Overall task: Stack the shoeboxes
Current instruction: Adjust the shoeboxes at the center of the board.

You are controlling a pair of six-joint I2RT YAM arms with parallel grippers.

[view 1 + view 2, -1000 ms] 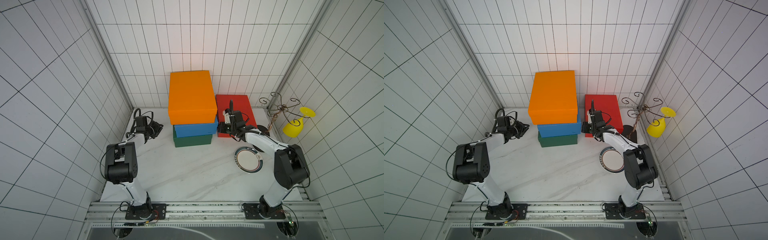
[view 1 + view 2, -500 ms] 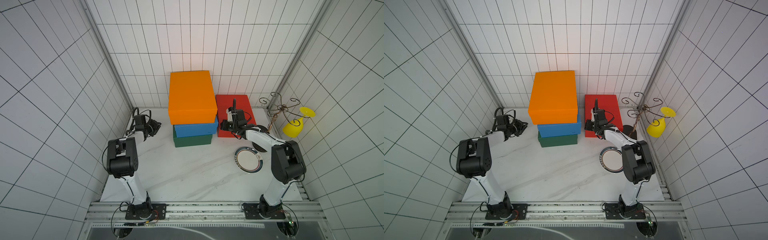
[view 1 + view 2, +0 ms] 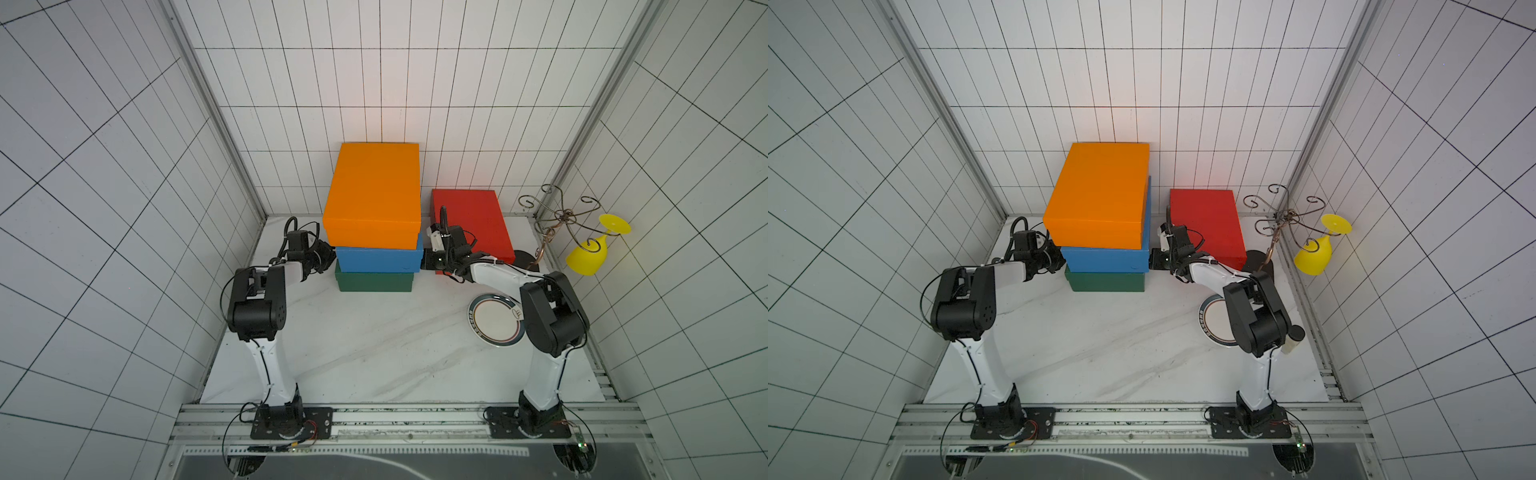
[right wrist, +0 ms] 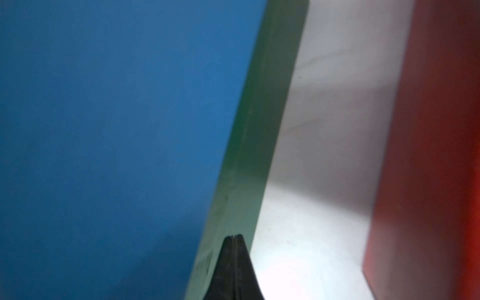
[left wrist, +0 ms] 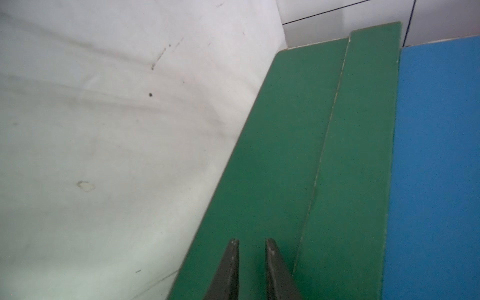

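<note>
your orange box (image 3: 374,199) tops blue box (image 3: 378,259) and green box (image 3: 374,282), long axes toward the back wall (image 3: 374,83); left pincer (image 5: 250,242) slightly spread, right pincer (image 4: 233,237) pressed together.

A robotics lab test cell is indicated by gridded white panels (image 3: 291,104) enclosing the marble-patterned worktop (image 3: 374,353) on three sides and by the aluminium rail (image 3: 415,417) along its front edge, to which two cabled robot arms (image 3: 266,316) are bolted.
</note>
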